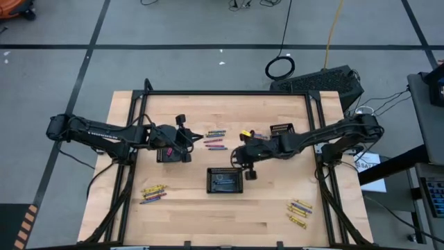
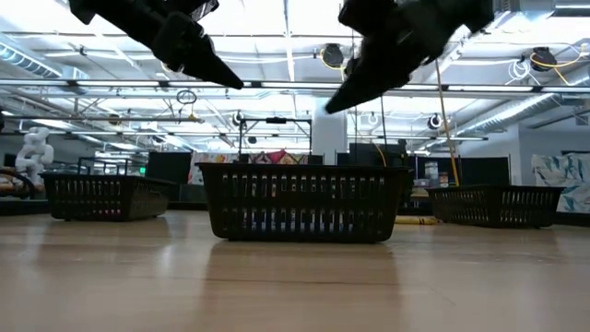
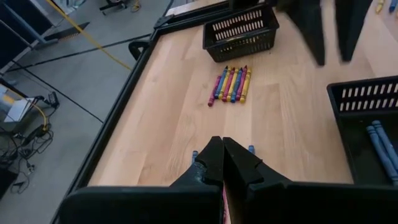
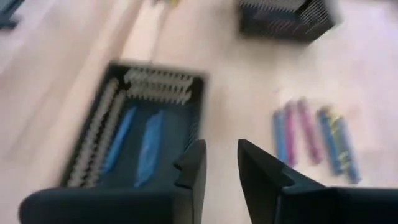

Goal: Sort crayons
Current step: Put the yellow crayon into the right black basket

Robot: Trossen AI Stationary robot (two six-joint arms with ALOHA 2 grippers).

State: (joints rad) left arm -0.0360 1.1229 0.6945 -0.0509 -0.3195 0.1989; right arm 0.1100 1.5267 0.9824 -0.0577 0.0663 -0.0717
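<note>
While both dark arms reach in over the wooden worktop [image 1: 277, 208], the crayons [image 1: 216, 141] lie in several small groups. One mixed group of pink, purple, blue and yellow sticks sits near the middle of the back half, between the two arms; the left wrist view shows it mostly hidden behind the left fingers. A second group [image 1: 153, 194] lies toward the front on the left side, and a third, mostly yellow [image 1: 299, 212], lies toward the front on the right side. Three blue crayons [image 4: 138, 144] rest inside the central black tray [image 1: 225, 180], lying roughly parallel to each other.

Over the right edge of that central tray hangs the right tool [image 1: 248, 171], seen from above just beside the tray's corner. Its fingers [image 4: 194, 171] stand parted with a clear gap and nothing between them, so it is released; the tray with the blue crayons lies to one side of it and the mixed row [image 4: 314, 135] to the other.

Left of centre, the left tool [image 1: 189, 136] sits above the worktop beside another black tray [image 1: 175, 154]. Its fingers [image 3: 211, 165] are pressed together at the tips, clenched; whether anything is caught between them cannot be told.

A third black tray [image 1: 282, 130] stands at the back right, close behind the right arm. From the level view, three slotted black trays stand in a row, the middle one [image 2: 300, 203] nearest.
</note>
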